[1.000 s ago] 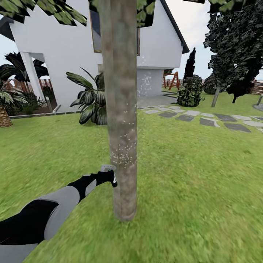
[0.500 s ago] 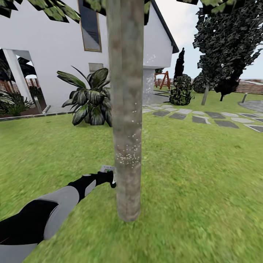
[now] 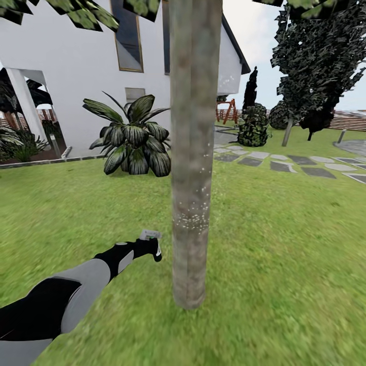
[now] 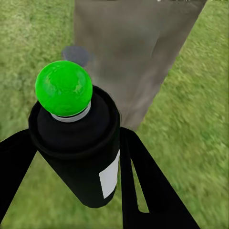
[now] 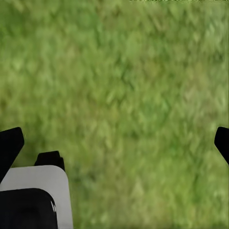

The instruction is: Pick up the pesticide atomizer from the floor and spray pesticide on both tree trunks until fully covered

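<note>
A thick grey-brown tree trunk [image 3: 192, 152] rises from the grass floor [image 3: 284, 254] just ahead of me, with white spray specks on its bark around mid-height. My left gripper [image 3: 151, 245] is held low, a short way left of the trunk and apart from it. It is shut on the pesticide atomizer [image 3: 156, 251]. In the left wrist view the atomizer [image 4: 78, 148] is a black bottle with a white label and a green top, clamped between the black fingers [image 4: 143, 186] of the left gripper [image 4: 78, 174] and pointing at the trunk [image 4: 133, 57]. My right gripper [image 5: 117, 143] hangs open over grass.
A white house [image 3: 66, 61] stands behind, with a broad-leaved plant [image 3: 132, 140] at its wall. Grey stepping stones [image 3: 284, 165] cross the lawn at the right, past dark bushes [image 3: 252, 124] and a dark tree [image 3: 312, 61]. A wooden fence [image 3: 351, 121] runs far right.
The whole head view has shifted, so the camera moved. The trunk now stands further right of the left gripper, with a wider gap. The arm keeps its pose and its hold on the atomizer.
</note>
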`<state>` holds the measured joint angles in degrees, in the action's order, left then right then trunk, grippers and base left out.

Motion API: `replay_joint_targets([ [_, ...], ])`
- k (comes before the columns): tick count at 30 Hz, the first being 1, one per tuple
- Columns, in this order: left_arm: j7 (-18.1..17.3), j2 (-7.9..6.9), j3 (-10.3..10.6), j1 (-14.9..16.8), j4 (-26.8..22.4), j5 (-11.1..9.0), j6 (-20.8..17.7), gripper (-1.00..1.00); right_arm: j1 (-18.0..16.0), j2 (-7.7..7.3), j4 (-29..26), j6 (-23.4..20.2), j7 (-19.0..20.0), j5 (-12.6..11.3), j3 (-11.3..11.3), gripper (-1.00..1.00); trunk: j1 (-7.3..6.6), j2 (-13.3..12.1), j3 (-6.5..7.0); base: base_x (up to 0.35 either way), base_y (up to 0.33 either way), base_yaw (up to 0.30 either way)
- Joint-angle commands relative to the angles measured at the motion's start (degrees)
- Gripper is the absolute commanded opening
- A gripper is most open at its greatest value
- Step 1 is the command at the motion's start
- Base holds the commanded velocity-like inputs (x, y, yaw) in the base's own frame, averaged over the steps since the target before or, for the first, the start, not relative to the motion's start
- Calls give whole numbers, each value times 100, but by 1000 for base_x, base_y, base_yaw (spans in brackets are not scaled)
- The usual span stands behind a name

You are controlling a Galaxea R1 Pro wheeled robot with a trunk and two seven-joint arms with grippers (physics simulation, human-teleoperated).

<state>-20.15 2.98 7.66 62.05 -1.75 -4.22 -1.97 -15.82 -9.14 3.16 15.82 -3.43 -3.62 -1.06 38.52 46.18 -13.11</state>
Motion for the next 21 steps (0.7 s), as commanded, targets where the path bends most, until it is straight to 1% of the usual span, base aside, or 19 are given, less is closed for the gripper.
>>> replay_joint_targets([
  [1, 20, 0, -2, 0, -1, 9, 4, -100, 0, 0, 0, 0, 0, 1, 0, 100, 0, 0, 0, 124, 227, -6],
  [4, 20, 0, -2, 0, -1, 9, 4, -100, 0, 0, 0, -5, 0, -1, 0, 100, 0, 0, 4, 154, 271, -122],
  [10, 20, 0, -4, 0, -1, 9, 4, -100, 0, 0, 0, -5, 0, -1, 0, 100, 0, 0, 23, 153, 312, -259],
  [14, 18, 0, -2, 0, -1, 9, 4, -100, 0, 0, 0, -4, 0, 0, 0, 100, 0, 0, 34, 50, 335, -259],
  [21, 14, 0, -2, 0, -1, 9, 4, -100, 0, 0, -1, -1, 0, -3, 0, 100, 0, 0, 36, 4, 334, -35],
])
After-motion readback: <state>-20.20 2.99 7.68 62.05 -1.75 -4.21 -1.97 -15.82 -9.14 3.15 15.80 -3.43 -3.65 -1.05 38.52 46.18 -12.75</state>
